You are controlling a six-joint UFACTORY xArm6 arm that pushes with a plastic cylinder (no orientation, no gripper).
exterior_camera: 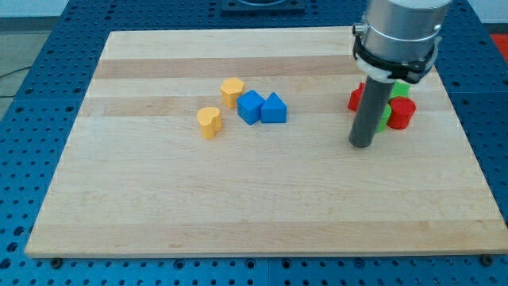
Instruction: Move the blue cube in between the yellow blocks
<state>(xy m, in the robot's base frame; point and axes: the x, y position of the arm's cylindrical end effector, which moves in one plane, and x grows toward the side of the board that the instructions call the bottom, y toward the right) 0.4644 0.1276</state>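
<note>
Tip well right of blue cube, apart

1. This is a robotics lab or test bench rather than a home or a shop.
2. A blue metal bench top drilled with a regular grid of small holes surrounds the work area on all sides, the kind of plate used for bolting down equipment.
3. A pale rectangular wooden board made of glued planks lies flat on it as a work surface.
4. A grey cylindrical robot arm housing with a black band comes down from the view's top right.
5. A thin dark cable crosses the bench at the view's left edge.
</note>
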